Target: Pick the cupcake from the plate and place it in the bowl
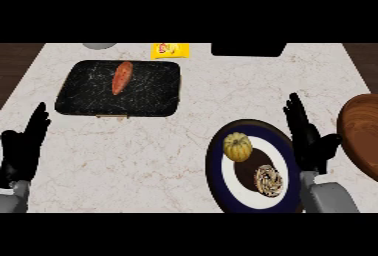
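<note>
Head view looks steeply down on a pale marbled tabletop (148,150), with both of my forearms coming in from the near edge. My right hand (306,137) stands just right of the plate (218,165), its fingers straight and pointing toward the far side, the thumb spread out to the right; it holds nothing, and whether it touches the plate's rim I cannot tell. The plate is round, dark blue at the rim and white inside, and lies at the near right of the tabletop. On it sits the cupcake (269,180), dark brown with a pale swirled top, toward the plate's near right part and close beside my right wrist. Just beyond it on the same plate, to the left, rests a small yellow ribbed squash (238,146). Right of my right hand, at the scene's right edge, is the wooden bowl (360,135), only partly in view. My left hand (22,145) shows at the near left edge, open with fingers up, resting well apart from everything. At the far left lies a black tray (151,92) with a speckled surface, carrying an orange sweet potato (122,77) set nearly lengthwise toward the far side. Beyond the tray, at the far edge, is a yellow snack packet (170,50).
</note>
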Controlling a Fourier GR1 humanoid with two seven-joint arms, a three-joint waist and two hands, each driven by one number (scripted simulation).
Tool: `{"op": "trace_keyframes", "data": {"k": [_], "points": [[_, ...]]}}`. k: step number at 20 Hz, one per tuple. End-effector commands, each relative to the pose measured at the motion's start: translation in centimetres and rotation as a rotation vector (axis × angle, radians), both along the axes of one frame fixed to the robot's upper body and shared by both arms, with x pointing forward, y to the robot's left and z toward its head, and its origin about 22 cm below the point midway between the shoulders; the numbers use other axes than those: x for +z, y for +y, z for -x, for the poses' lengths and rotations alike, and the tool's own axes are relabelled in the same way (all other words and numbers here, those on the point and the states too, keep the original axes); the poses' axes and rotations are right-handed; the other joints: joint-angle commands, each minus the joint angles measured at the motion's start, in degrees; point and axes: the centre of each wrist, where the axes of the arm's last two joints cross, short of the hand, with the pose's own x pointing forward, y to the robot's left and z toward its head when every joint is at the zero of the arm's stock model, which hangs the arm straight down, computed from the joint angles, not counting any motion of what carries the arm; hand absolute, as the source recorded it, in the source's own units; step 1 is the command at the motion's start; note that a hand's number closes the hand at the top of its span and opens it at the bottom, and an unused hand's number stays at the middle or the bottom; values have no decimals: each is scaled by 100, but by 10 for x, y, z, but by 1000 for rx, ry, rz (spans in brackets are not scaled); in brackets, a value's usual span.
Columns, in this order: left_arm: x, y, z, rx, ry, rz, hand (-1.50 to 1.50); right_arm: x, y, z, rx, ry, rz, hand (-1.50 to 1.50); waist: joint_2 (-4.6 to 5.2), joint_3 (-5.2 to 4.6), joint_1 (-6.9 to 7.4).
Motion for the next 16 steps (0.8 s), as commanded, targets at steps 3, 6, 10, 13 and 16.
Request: {"op": "trace_keyframes", "data": {"k": [3, 6, 10, 13, 16], "points": [[14, -52, -12, -274, -97, 104, 0, 30, -1, 6, 234, -92, 24, 150, 85, 38, -232], [31, -110, -16, -547, -190, 181, 0, 49, -6, 3, 419, -172, 46, 150, 54, 45, -347], [28, -116, -5, -630, -146, 243, 0, 2, -23, 34, 364, -58, 217, -150, 108, 46, -163], [30, -139, -4, -622, -145, 248, 0, 15, -29, 18, 428, -155, 273, -150, 112, 44, -116], [26, -152, -3, -641, -141, 258, 0, 31, -30, 15, 491, -175, 502, -150, 108, 40, -123]]}}
